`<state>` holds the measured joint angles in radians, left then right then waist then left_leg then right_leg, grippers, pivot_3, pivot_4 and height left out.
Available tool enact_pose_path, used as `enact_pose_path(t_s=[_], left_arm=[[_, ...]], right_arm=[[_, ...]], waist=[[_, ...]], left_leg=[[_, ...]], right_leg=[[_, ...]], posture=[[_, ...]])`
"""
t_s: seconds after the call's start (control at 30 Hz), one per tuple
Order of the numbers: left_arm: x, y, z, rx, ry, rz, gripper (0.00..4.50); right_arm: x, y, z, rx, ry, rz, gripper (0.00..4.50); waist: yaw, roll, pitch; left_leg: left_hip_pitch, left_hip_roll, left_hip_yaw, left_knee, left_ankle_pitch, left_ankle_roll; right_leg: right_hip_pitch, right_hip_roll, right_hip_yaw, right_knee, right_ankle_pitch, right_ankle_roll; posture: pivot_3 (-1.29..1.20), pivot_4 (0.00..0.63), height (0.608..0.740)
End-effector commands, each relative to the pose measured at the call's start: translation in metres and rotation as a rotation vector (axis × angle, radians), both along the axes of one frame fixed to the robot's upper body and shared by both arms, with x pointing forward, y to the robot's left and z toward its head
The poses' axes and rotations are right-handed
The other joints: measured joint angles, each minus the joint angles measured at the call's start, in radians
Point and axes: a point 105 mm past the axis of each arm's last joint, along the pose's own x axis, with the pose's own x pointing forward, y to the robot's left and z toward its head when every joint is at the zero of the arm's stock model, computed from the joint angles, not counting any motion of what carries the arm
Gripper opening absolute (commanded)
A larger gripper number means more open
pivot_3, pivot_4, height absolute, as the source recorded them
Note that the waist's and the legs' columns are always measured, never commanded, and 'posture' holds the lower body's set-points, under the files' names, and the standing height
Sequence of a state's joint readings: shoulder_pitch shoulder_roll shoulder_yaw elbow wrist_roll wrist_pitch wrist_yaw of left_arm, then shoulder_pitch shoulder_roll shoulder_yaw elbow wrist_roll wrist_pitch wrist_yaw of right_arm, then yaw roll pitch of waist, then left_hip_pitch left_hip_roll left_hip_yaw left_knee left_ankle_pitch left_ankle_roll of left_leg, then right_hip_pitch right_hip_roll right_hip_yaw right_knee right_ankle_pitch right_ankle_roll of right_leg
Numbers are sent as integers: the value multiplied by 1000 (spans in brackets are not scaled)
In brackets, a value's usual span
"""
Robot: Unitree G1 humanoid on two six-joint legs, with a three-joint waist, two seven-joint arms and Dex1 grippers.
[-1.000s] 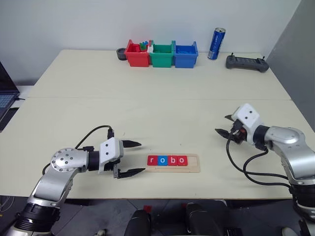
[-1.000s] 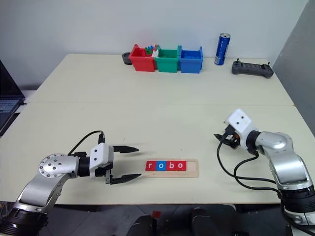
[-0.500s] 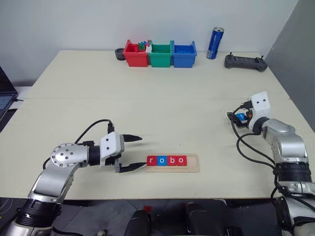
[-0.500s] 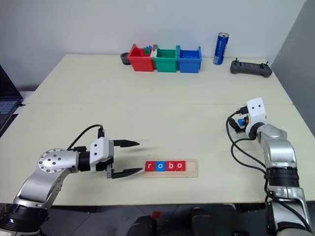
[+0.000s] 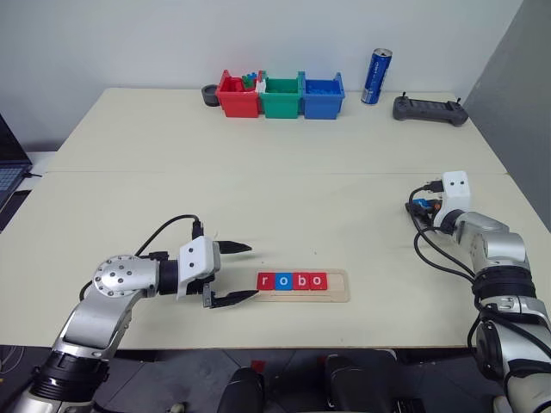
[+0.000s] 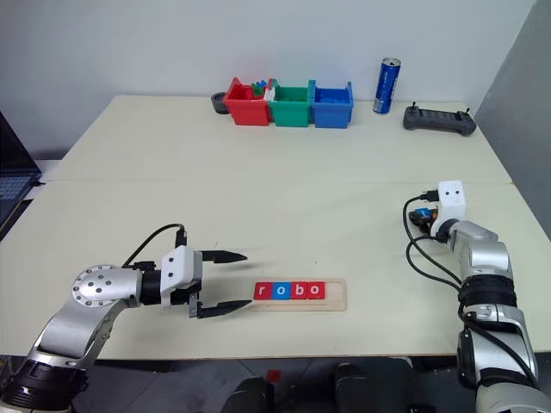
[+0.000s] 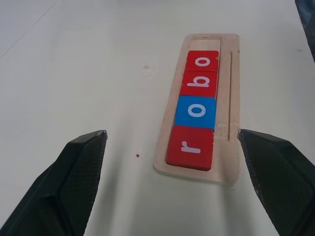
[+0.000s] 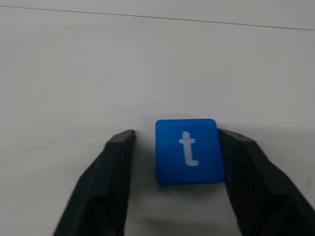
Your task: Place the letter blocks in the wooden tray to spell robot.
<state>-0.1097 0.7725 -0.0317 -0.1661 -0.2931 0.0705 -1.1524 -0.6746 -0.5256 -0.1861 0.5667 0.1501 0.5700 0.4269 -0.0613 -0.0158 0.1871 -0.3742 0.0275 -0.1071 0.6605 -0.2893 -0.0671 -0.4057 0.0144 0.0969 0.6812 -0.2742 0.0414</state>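
Observation:
The wooden tray [image 5: 338, 288] lies near the table's front edge. It holds a row of letter blocks: red r [image 5: 265, 281], blue o [image 5: 283, 281], red b [image 5: 300, 281], red o [image 5: 318, 280]. Its right end is bare. My left gripper [image 5: 252, 271] hovers open just left of the tray, pointing along it, with nothing between its fingers. A blue t block [image 8: 187, 150] lies flat on the table at the right side. My right gripper [image 8: 175, 132] straddles it: one finger touches its edge and the other stands a little off.
Red [image 5: 238, 95], green [image 5: 282, 95] and blue [image 5: 323, 95] plastic bins stand at the table's far edge, with a small black cup [image 5: 211, 93] beside them. A blue can [image 5: 377, 76] and a black controller [image 5: 430, 109] sit at the far right. A laptop [image 5: 7, 172] is at the left edge.
My right arm swung out to the right, forward and down to the table. Its jaws widened slightly and now straddle the blue t block. The left arm stayed put.

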Motion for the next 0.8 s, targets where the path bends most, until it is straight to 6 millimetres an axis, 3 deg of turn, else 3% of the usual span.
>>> enact_pose_path(t_s=[0.03, 0.37, 0.53, 0.8], left_arm=[[-4, 7, 3, -4, -27, -6, 4500], [-8, 11, 2, 39, -23, -25, 4500], [-11, 7, 8, 30, -29, -39, 4500], [-6, 9, 12, 17, -27, -36, 4500]], right_arm=[[-13, -5, -23, 35, 79, -40, 1537], [-56, 49, -17, 22, 62, 146, 1477], [-94, 70, -30, 14, 102, 200, 1477], [-137, 97, -40, 44, 153, 245, 1477]], waist=[[1, 0, 0], [4, 0, -1], [3, 0, -1], [3, -1, -1]], left_leg=[[0, 0, 0, 0, 0, 0], [0, 1, -1, -1, 0, 0], [0, 1, -1, -1, 0, 0], [0, 1, -1, -1, 0, 0]], right_leg=[[0, 0, 0, 0, 0, 0], [0, 1, -1, 0, 0, 0], [0, 1, -1, 0, 0, 0], [0, 1, -1, 0, -3, 4]], posture=[[0, 150, 740], [0, 150, 740], [0, 150, 740], [0, 150, 740]])
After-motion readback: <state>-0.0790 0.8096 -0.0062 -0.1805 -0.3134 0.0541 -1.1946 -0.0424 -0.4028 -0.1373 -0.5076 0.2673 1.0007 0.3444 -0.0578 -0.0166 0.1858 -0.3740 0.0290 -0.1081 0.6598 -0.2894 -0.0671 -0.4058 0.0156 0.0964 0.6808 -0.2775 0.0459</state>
